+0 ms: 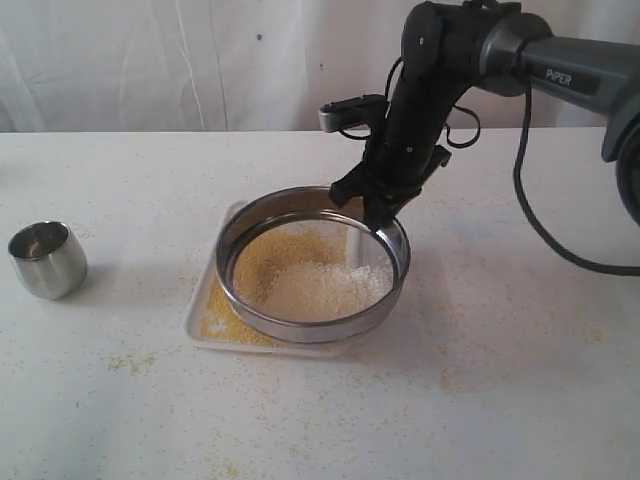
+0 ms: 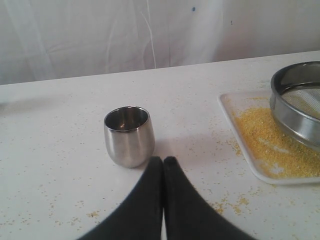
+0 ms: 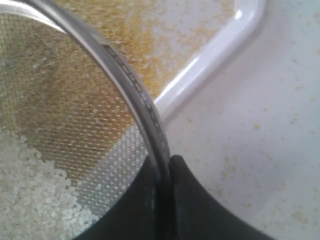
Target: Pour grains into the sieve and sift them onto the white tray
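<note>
The round steel-rimmed sieve [image 1: 313, 263] [image 3: 125, 80] [image 2: 296, 102] is held over the white tray [image 1: 200, 318] [image 3: 215, 55] [image 2: 235, 125]. My right gripper [image 1: 382, 212] [image 3: 162, 162] is shut on the sieve's far right rim, one finger inside and one outside. Pale whitish coarse bits [image 1: 325, 285] [image 3: 30, 200] lie on the mesh. Fine yellow grains [image 1: 225, 315] [image 2: 270, 145] cover the tray under it. My left gripper [image 2: 163, 161] is shut on nothing, well above the table beside the small steel cup [image 2: 127, 135] [image 1: 47, 260].
The steel cup stands upright and looks empty at the table's left. Scattered yellow grains [image 1: 130, 362] dot the tabletop around the tray. A white curtain hangs behind the table. The right arm's cable [image 1: 540, 220] droops at the right.
</note>
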Robot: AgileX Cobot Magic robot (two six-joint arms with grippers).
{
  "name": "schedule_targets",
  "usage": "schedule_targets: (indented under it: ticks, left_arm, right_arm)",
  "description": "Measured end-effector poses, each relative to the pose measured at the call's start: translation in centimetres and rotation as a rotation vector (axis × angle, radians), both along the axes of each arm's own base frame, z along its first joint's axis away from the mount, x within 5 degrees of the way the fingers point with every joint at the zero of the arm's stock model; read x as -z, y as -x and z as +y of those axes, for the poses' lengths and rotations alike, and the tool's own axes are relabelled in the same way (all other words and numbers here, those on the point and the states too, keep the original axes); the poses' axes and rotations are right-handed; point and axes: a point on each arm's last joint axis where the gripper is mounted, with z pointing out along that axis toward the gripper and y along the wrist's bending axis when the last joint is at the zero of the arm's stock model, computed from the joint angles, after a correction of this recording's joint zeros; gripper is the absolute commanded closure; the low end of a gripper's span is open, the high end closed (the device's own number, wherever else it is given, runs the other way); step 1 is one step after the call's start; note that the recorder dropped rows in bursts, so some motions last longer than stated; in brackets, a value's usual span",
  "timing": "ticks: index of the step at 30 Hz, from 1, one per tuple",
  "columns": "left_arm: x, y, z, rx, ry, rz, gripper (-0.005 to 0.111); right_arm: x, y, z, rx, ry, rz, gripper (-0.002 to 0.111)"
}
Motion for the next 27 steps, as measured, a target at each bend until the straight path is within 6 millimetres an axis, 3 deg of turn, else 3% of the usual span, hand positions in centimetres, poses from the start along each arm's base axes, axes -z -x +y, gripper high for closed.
schedule_targets:
  ticks: [4, 8, 27]
  left_arm:
    - [0.0, 0.0, 0.0, 0.0, 0.0, 0.0, 0.107]
    - [0.0, 0.0, 0.0, 0.0, 0.0, 0.0, 0.107]
    - [0.0, 0.0, 0.0, 0.0, 0.0, 0.0, 0.107]
  right_arm:
    - [0.0, -0.4, -0.9, 0.022, -0.017, 0.0, 0.108]
    - [-0.1, 0.1, 0.1, -0.062, -0.024, -0.005, 0.108]
    - [-0.4, 0.2, 0.7, 0.022, -0.087, 0.031, 0.108]
